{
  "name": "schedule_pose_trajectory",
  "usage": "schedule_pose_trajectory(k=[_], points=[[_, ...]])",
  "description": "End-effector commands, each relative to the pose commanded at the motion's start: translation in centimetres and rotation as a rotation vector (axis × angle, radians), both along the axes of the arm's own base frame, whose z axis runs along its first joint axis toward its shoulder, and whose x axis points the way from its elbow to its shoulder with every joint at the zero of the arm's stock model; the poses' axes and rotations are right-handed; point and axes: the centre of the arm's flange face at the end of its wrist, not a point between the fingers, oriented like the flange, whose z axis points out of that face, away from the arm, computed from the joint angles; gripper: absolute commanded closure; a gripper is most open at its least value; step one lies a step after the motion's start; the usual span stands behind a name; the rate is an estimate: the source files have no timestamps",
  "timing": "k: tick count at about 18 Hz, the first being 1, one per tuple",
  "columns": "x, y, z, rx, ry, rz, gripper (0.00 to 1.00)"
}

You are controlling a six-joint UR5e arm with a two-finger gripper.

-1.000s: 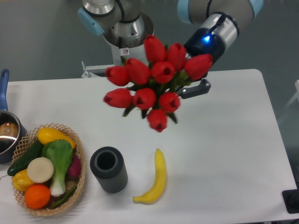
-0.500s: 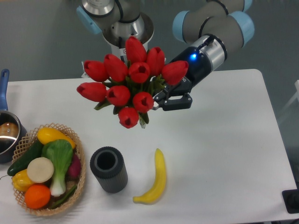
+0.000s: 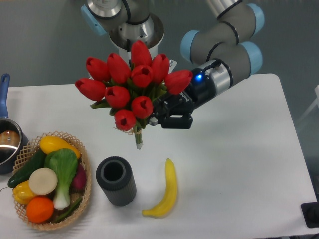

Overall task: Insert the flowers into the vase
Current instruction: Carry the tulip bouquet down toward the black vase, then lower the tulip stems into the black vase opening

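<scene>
The flowers [image 3: 130, 84] are a bunch of red closed tulips with green leaves, held in the air above the table's middle. A thin stem end [image 3: 138, 141] hangs below the blooms. My gripper [image 3: 158, 115] is shut on the stems from the right, its fingers mostly hidden behind the blooms. The vase [image 3: 115, 180], a short dark grey ribbed cylinder, stands upright on the table below and slightly left of the bunch, its mouth open and empty.
A yellow banana [image 3: 166, 191] lies just right of the vase. A wicker basket [image 3: 84, 167] of vegetables and fruit sits at the front left. A pot with a blue handle [image 3: 5, 139] is at the left edge. The robot base [image 3: 130, 30] stands behind.
The arm has carried the flowers leftward and lower, toward the vase. The bunch has tipped more upright, so the stem end now shows below the blooms.
</scene>
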Motion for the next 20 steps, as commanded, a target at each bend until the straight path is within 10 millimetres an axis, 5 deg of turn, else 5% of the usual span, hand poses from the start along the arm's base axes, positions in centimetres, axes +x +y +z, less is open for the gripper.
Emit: schedule_pose_trajectory(k=[20], points=[[0.3,4.7,-8.2,-0.011,-0.031,-0.053,0.84]])
